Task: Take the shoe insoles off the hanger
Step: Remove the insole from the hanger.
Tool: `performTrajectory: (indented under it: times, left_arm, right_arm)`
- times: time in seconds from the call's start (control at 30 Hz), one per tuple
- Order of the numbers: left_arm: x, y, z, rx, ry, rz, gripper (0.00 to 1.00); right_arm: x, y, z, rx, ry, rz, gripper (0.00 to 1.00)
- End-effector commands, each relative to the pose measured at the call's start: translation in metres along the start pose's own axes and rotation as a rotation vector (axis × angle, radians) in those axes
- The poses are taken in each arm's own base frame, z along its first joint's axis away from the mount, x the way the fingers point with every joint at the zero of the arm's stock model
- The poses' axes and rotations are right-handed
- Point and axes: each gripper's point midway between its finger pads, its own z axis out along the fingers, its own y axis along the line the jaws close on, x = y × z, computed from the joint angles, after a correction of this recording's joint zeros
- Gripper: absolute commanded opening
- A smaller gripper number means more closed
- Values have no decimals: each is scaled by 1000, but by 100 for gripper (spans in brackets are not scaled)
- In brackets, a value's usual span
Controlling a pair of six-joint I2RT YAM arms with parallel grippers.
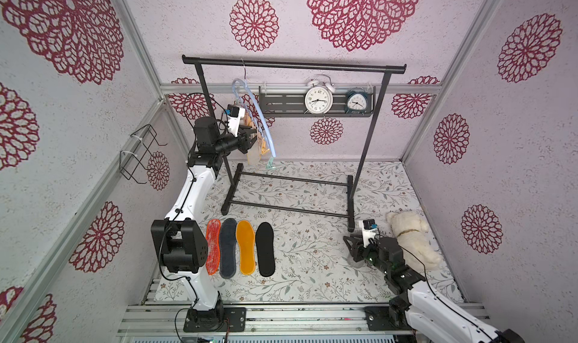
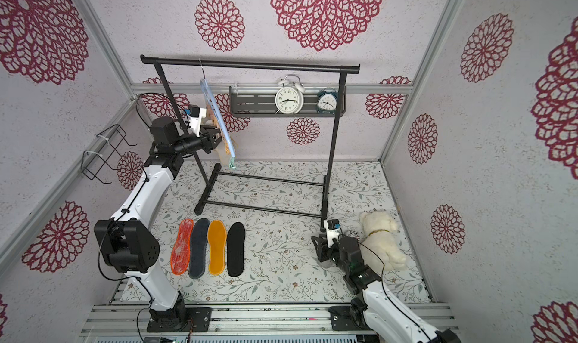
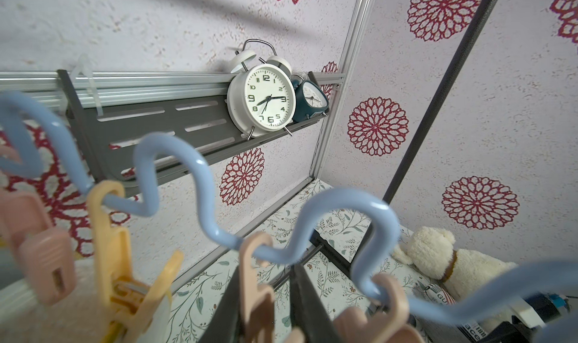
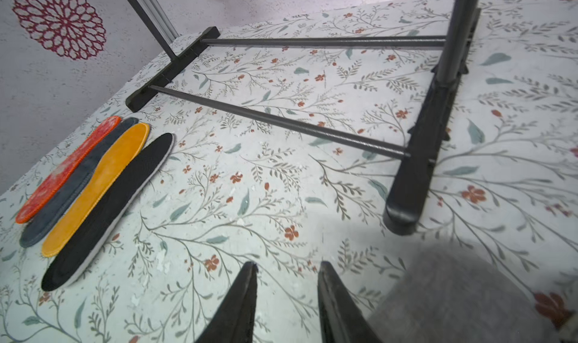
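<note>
The pale blue hanger (image 1: pixel 266 129) hangs from the rack's left end; its wavy bar (image 3: pixel 175 157) carries pastel clothespins. My left gripper (image 1: pixel 251 135) is up at those pins, its dark fingers (image 3: pixel 312 300) closed around a pink clothespin (image 3: pixel 259 294). A beige insole (image 1: pixel 254 157) still dangles there under a yellow pin (image 3: pixel 115 263). On the table lie an orange-red gel insole (image 1: pixel 213 246), a dark grey one (image 1: pixel 228 247), a mustard-yellow one (image 1: pixel 245 247) and a black one (image 1: pixel 265 249), side by side. My right gripper (image 4: pixel 287 266) hovers low at the right, open and empty.
The black garment rack (image 1: pixel 294 64) stands across the back, its feet on the floral table (image 1: pixel 306 272). A wall shelf holds a white clock (image 1: pixel 318 100) and a dark one (image 1: pixel 356 102). A plush dog (image 1: pixel 413 238) and a grey felt roll (image 4: pixel 463 294) sit by the right arm. A wire bracket (image 1: pixel 137 152) is on the left wall.
</note>
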Motion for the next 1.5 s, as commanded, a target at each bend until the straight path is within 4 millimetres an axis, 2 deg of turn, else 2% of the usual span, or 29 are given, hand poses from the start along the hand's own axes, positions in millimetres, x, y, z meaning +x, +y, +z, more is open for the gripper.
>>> performTrajectory:
  times: [0.0, 0.1, 0.13, 0.3, 0.4, 0.5, 0.63, 0.77, 1.0, 1.07, 1.13, 1.23, 1.27, 1.47]
  left_arm:
    - [11, 0, -6, -17, 46, -37, 0]
    - [13, 0, -7, -25, 52, -41, 10]
    - [14, -1, -7, -23, 54, -40, 13]
    - [19, -7, -13, -25, 72, -47, 56]
    - [22, -12, -22, -52, 86, -50, 68]
    - [30, -26, -38, -72, 110, -39, 78]
    - [57, -46, -64, -116, 173, -65, 82]
    - [101, -72, -98, -162, 248, -96, 82]
    - [207, -96, -166, -419, 385, -259, 80]
    - [231, -102, -185, -484, 394, -291, 79]
    - [246, -110, -201, -521, 389, -276, 79]
    - [239, -118, -212, -551, 370, -195, 78]
    - [238, -117, -213, -562, 354, -187, 81]
    - [244, -120, -199, -520, 384, -224, 80]
  right_arm:
    - [-24, 3, -10, -20, -162, -30, 37]
    - [-18, -17, -11, 79, -165, 17, 38]
    - [-17, -15, -11, 65, -168, 11, 38]
    - [-9, -10, -4, 30, -121, -2, 39]
    - [-8, -9, -4, 24, -122, -3, 40]
    - [-8, -7, -4, 10, -128, -11, 41]
    - [-8, -6, -4, 6, -124, -13, 41]
    - [-8, -5, -4, 0, -127, -17, 41]
    - [-6, -3, -2, -14, -118, -25, 41]
    - [-5, -2, -2, -21, -112, -27, 41]
    - [-4, -1, -2, -23, -110, -27, 41]
    - [-3, -1, -1, -27, -104, -30, 41]
    - [-2, 0, -1, -33, -102, -31, 41]
    - [-3, 18, 3, -133, -78, -50, 40]
